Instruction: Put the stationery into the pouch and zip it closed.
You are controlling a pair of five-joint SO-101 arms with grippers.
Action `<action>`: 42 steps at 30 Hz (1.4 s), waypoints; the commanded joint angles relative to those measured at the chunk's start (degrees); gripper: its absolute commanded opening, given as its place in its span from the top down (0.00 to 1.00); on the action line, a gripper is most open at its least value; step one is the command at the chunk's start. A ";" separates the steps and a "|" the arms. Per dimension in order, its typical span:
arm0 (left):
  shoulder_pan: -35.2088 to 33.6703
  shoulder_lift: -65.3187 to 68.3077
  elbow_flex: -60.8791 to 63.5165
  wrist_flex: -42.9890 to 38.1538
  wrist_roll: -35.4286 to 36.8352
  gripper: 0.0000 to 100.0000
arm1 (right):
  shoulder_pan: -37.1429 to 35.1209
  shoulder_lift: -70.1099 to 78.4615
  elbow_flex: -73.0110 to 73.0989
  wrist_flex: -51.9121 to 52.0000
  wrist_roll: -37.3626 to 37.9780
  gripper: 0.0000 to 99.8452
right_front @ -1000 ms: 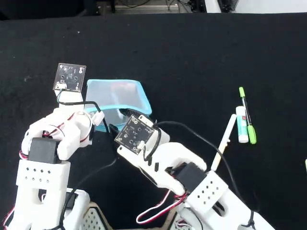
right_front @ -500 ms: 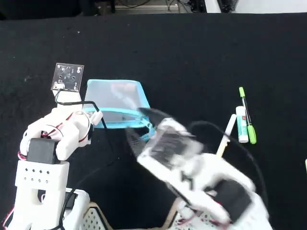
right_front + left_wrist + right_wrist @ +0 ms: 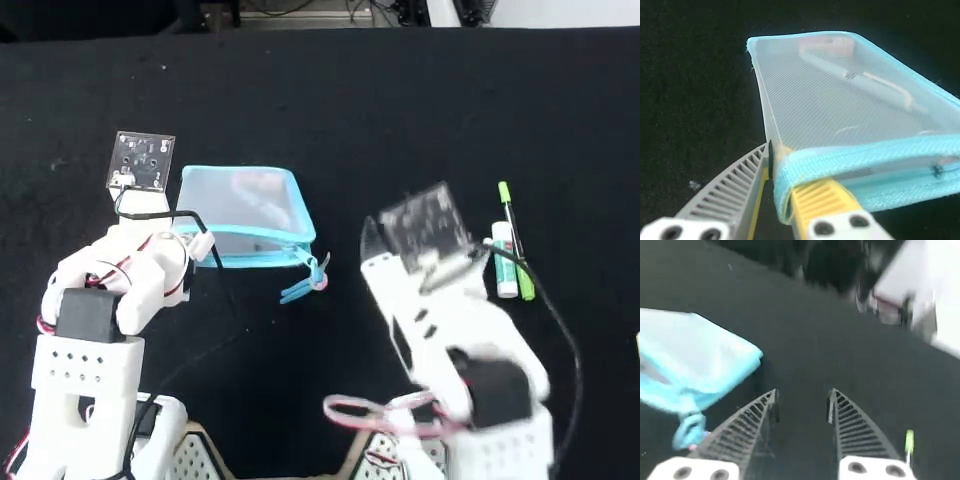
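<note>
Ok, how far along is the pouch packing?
Done: a white pen lies inside the pouch. In hand: the left end effector grips the pouch's corner; the right end effector is open and empty. Left: the green pen and glue stick outside, then zipping.

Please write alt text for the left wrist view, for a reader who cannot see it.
The left gripper holds one corner of a light-blue mesh pouch by its zipper edge, on a black table. Through the mesh, a white pen shows inside the pouch.
</note>
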 commanded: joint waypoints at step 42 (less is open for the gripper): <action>-0.04 -0.70 0.22 -1.14 0.44 0.97 | 32.26 74.33 -31.52 3.08 -15.21 0.84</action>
